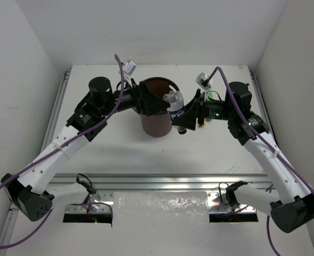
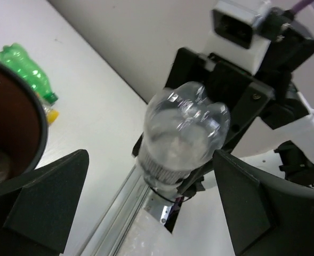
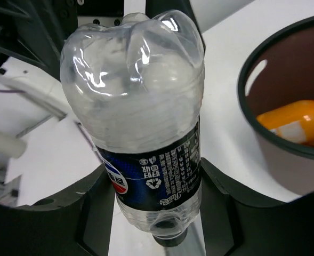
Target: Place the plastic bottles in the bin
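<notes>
The dark brown bin [image 1: 158,125] stands mid-table. My right gripper [image 1: 184,117] is shut on a clear bottle [image 1: 175,102] with a dark label and black cap. It holds the bottle bottom-up beside the bin's right rim. In the right wrist view the bottle [image 3: 141,122] fills the jaws of the right gripper [image 3: 157,186], and an orange bottle [image 3: 292,120] lies inside the bin [image 3: 247,114]. My left gripper [image 1: 139,101] is open and empty close to the held bottle. The left wrist view shows the left gripper [image 2: 151,208] facing the held bottle [image 2: 183,133].
A green bottle [image 2: 26,69] and a small yellow-capped bottle [image 2: 51,113] lie on the table beyond the bin's rim [image 2: 37,120]. The green bottle [image 1: 212,97] shows behind my right gripper. White walls enclose the table on three sides.
</notes>
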